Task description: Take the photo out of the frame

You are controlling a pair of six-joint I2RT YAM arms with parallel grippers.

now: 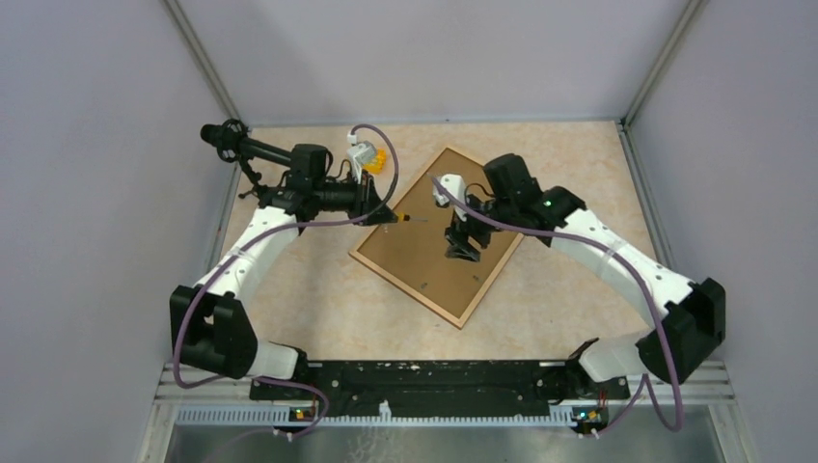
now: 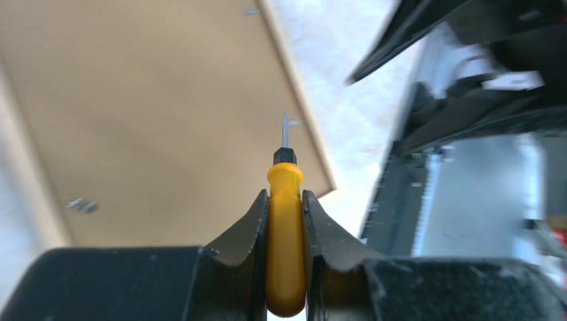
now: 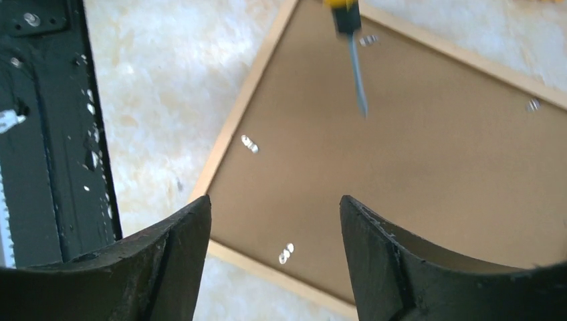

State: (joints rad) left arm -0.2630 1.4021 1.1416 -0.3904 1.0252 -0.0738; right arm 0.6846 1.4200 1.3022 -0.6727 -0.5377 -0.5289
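While the frame (image 1: 439,236) lies back-up on the table (image 1: 309,299), the left fingers (image 2: 247,227) are clamped on 1 yellow-handled screwdriver (image 2: 285,254), its blade tip still in the air, well above a small metal clip (image 2: 294,122) at the frame's rim. The right fingers (image 3: 180,241) hang wide apart above the brown backing, holding nothing. It looks like the clip-freeing step. Next, the blade needs to catch that clip and swing it off the board, perhaps with the right arm steadying. The count: 1 frame, 1 screwdriver, and 4 clips in the right wrist view. The photo is hidden, presumably under the backing.
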